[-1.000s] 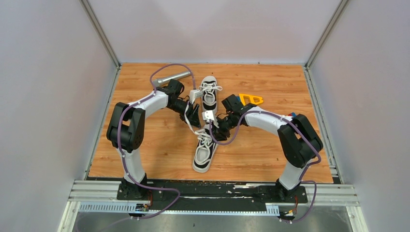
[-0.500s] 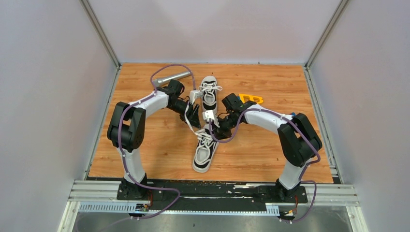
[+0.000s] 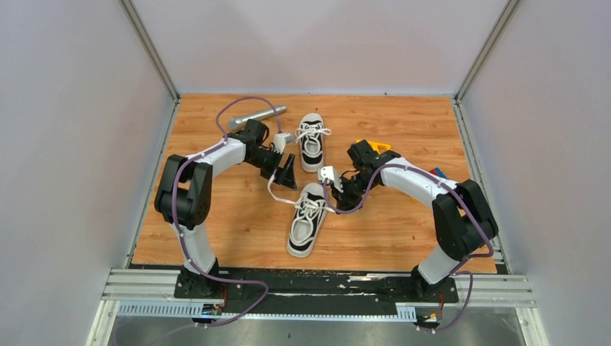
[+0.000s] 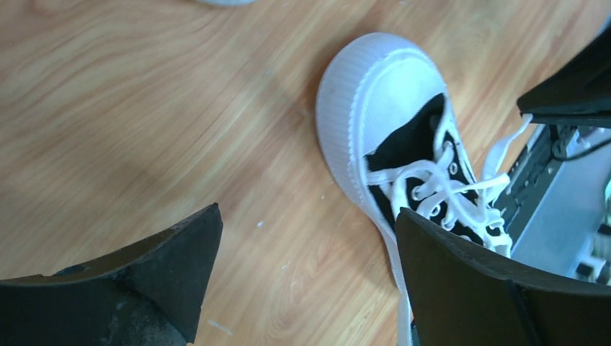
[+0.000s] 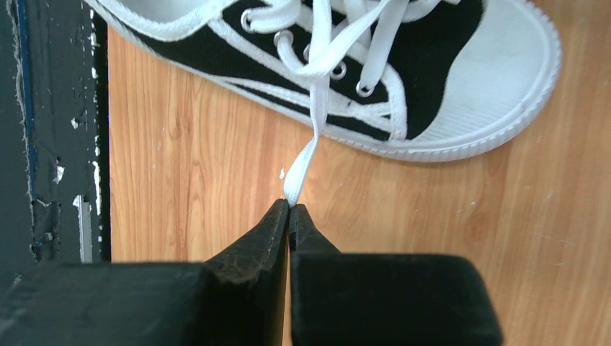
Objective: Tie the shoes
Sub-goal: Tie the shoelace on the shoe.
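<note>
Two black-and-white shoes lie mid-table: the far shoe (image 3: 311, 140), and the near shoe (image 3: 306, 220) (image 4: 389, 108) (image 5: 447, 65) with its toe pointing away from the arms. My right gripper (image 3: 335, 196) (image 5: 290, 207) sits just right of the near shoe, shut on the end of its white lace (image 5: 306, 155), which runs taut to the eyelets. My left gripper (image 3: 286, 173) (image 4: 308, 216) hovers left of the shoes, open, with bare wood and a white lace between its fingers. The slack lace runs up to it from the near shoe.
A silver cylinder (image 3: 256, 115) lies at the back left. An orange tool (image 3: 376, 146) sits behind my right arm, and a small blue and red object (image 3: 437, 173) lies beside it. Grey walls enclose three sides; a metal rail (image 3: 317, 285) runs along the near edge.
My left gripper opened, let go of its lace and drew back to the left. My right gripper closed on the other lace end and pulled it to the right.
</note>
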Controlling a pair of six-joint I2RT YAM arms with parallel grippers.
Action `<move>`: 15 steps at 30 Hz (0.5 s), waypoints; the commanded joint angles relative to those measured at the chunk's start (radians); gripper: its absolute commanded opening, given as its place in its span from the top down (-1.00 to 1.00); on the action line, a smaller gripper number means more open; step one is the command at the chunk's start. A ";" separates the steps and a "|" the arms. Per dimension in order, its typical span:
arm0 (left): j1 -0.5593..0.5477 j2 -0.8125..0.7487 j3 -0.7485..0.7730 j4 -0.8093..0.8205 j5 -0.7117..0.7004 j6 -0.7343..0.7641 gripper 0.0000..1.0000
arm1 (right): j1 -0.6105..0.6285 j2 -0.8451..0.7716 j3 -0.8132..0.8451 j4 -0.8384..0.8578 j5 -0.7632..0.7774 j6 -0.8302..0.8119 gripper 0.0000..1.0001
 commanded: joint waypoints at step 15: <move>0.149 -0.371 -0.242 0.034 0.021 0.397 -1.00 | -0.040 -0.074 0.004 -0.083 0.085 0.056 1.00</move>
